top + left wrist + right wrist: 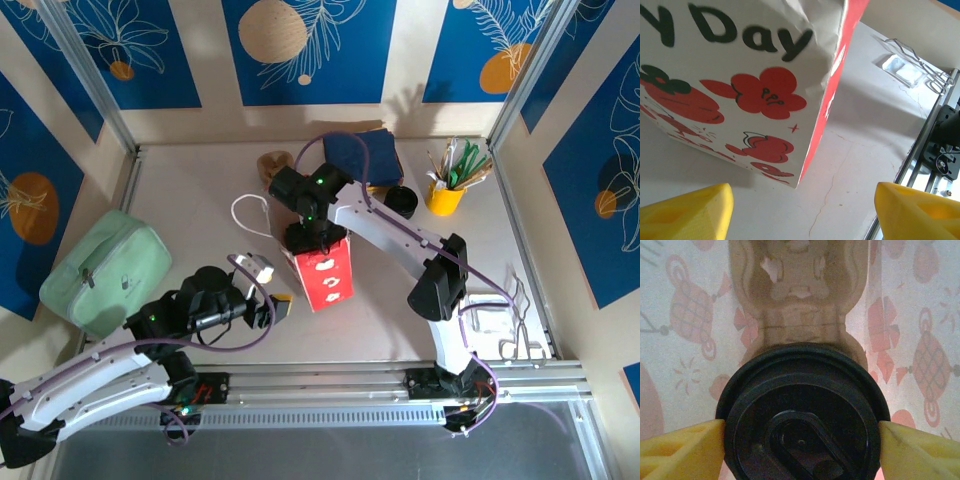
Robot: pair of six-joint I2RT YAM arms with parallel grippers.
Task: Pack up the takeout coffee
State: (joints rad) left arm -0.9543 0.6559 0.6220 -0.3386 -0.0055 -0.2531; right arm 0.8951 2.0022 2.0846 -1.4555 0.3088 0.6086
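The left arm stretches toward the right, left gripper (pixel 275 305) level, jaws wide apart. The right arm arches forward and left, right gripper (pixel 313 236) pointing straight down, jaws spread, grip uncertain.

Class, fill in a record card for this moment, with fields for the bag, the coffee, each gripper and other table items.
bag: red-and-white paper bag, standing mid-table
coffee: black-lidded cup, inside the bag
right gripper: fingers flank the cup; grip unclear
left gripper: open, empty, beside the bag
other items: green pouch, yellow cup of stirrers
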